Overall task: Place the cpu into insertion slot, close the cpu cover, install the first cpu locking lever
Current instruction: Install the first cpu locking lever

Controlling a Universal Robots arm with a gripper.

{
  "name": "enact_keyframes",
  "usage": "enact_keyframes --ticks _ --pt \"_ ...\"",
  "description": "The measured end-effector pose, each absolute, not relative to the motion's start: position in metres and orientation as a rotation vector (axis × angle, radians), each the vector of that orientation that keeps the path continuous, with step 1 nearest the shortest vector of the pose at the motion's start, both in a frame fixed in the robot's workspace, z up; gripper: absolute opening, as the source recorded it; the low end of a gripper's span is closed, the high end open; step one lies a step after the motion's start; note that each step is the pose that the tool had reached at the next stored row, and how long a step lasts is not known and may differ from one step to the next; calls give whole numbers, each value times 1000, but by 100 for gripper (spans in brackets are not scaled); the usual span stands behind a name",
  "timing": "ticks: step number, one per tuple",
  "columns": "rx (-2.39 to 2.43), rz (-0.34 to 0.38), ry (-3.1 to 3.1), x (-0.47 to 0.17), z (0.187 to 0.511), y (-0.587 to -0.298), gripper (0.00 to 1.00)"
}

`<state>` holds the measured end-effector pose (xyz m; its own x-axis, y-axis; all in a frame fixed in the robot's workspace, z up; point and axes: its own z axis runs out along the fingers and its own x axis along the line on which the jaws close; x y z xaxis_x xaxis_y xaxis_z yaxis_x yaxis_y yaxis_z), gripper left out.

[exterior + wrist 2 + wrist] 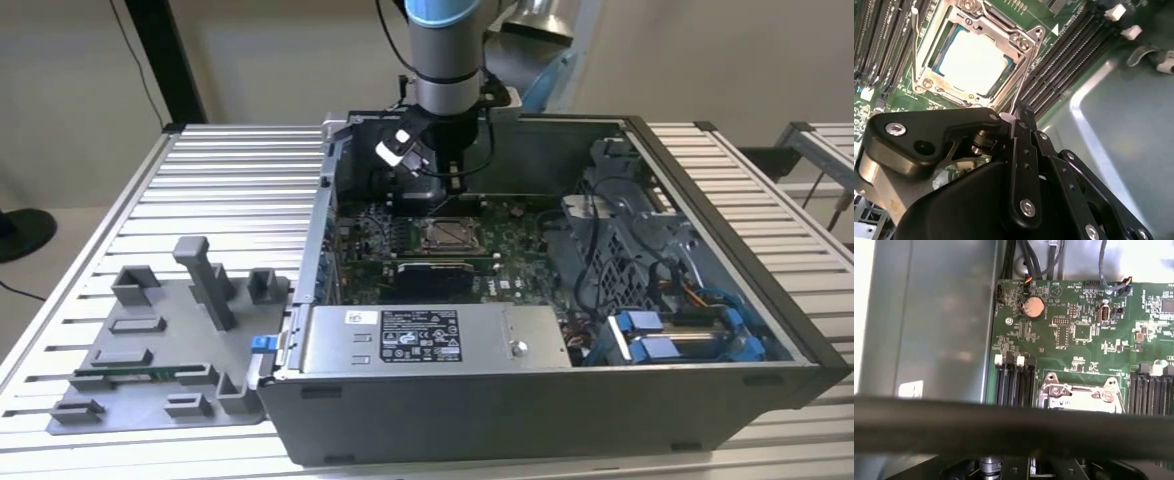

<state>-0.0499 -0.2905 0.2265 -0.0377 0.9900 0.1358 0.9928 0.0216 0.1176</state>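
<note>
One cpu (974,62) under closed cpu cover (1021,45)

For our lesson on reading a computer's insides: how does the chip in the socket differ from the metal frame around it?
In the second wrist view, the chip is a solid, plain, bright square; the metal frame is an open border with a large window and screws at its corners. The chip sits inside; the frame surrounds it and is slightly bigger. Both are square, metallic and lie flat on the green board.

plain beige wall (267,60) out back, ribbed metal counter (200,190) up front, black post (167,55) on the exterior view's left.
</note>
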Motion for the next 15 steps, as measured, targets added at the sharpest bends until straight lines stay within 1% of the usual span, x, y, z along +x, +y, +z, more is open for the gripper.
enact_keyframes --ticks 15 --pt "-2169 -281 -2232 -72 244 -290 0"
